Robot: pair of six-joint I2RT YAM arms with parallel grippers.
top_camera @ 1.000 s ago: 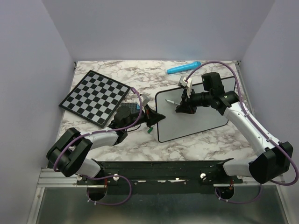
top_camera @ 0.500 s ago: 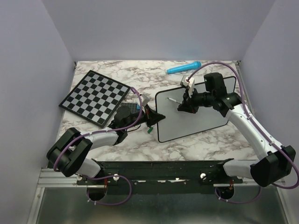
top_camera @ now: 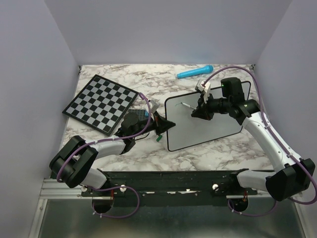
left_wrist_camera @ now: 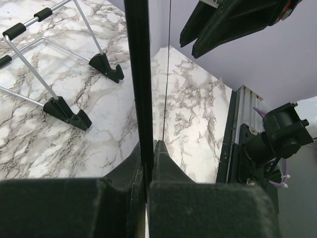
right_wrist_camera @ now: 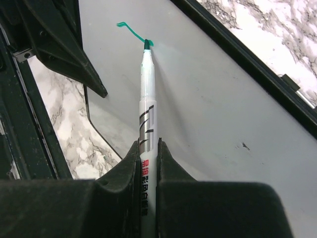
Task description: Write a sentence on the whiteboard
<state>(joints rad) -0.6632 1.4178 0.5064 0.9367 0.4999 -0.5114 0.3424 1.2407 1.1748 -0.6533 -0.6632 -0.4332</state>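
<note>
Pressing the marker (right_wrist_camera: 147,89), clamped in my right pincer (right_wrist_camera: 147,148), onto the whiteboard (right_wrist_camera: 223,114); my left pincer (left_wrist_camera: 147,156), clamped on its frame (left_wrist_camera: 137,74), could slip, skewing the barely begun sentence (right_wrist_camera: 130,29).

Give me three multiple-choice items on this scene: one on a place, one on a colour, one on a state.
1. The chessboard lies: A) left of the whiteboard B) on top of it C) right of it.
2. The stroke on the whiteboard is: A) red B) black C) green.
3. The right end effector is: A) open B) shut on the marker C) shut on the chessboard.
Answers: A, the top view shows it off the whiteboard's left side; C, teal-green ink runs from the marker; B, it clamps the marker's barrel.
</note>
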